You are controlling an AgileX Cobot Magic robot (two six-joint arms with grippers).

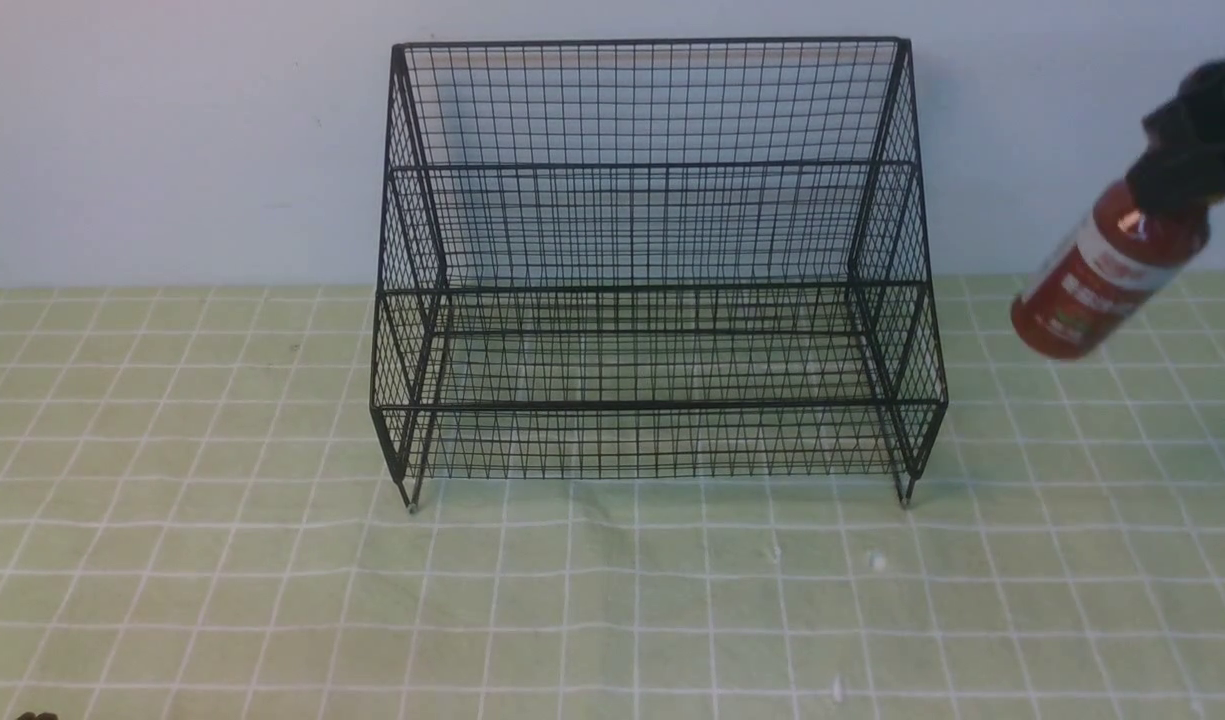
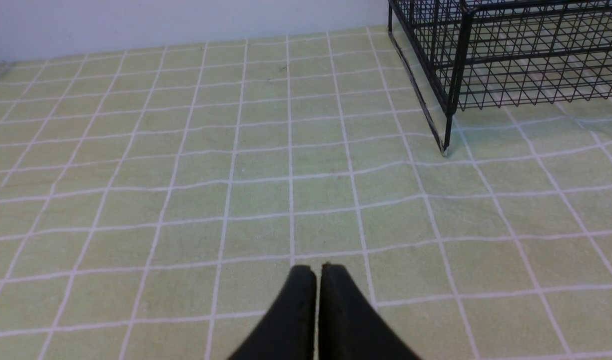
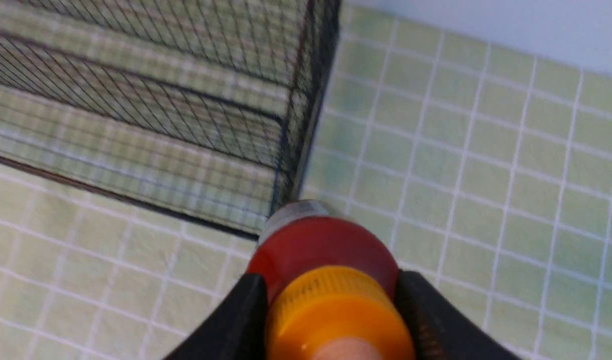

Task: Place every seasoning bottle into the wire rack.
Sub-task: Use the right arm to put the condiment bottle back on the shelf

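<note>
The black wire rack (image 1: 652, 270) stands at the middle back of the green checked cloth, both tiers holding nothing. The dark-red seasoning bottle (image 1: 1107, 275) hangs tilted in the air to the rack's right, clear of the cloth. My right gripper (image 1: 1187, 165) is shut on its top end; in the right wrist view its two black fingers clamp the red shoulder behind the orange cap (image 3: 335, 310), with the rack's corner (image 3: 296, 150) beyond. My left gripper (image 2: 318, 272) is shut with nothing in it, low over the cloth, the rack's front-left leg (image 2: 445, 135) off to one side.
A pale wall rises right behind the rack. The green cloth with white grid lines (image 1: 612, 600) covers the whole table. A small dark bit of the left arm shows at the bottom-left corner (image 1: 32, 715) of the front view.
</note>
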